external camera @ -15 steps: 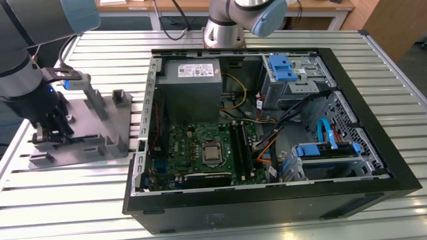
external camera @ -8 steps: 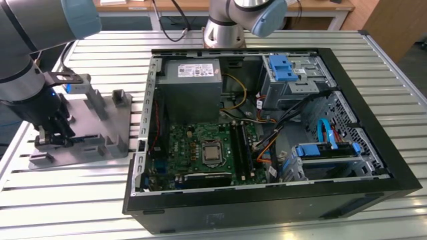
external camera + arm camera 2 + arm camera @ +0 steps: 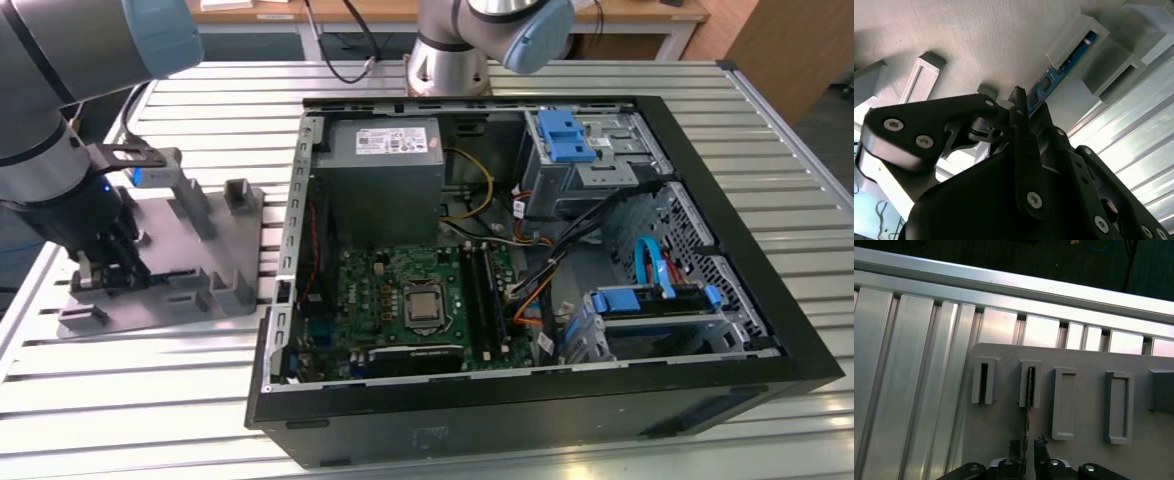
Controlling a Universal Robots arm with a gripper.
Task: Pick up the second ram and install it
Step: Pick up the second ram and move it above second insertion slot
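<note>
At the exterior view's left, the grey robot arm reaches down so that its black claw sits low over a flat grey plastic fixture plate with upright slotted blocks, which lies on the ribbed aluminium worktop. In the second wrist view, the second ram, a thin blue-green circuit-board stick, stands on its long edge in a grey slotted block, and its near end runs down to the claw's tips. In the first wrist view the stick is seen edge-on, one end seated in a narrow grey holder and the other passing between the claw's two black fingers. The fingers stand spread, one on each side of the board, with a sliver of grey plate visible between each and the stick. To the right of the plate lies the open black computer tower case, holding a green motherboard with long black memory slots, a grey power-supply box and blue drive brackets.
</note>
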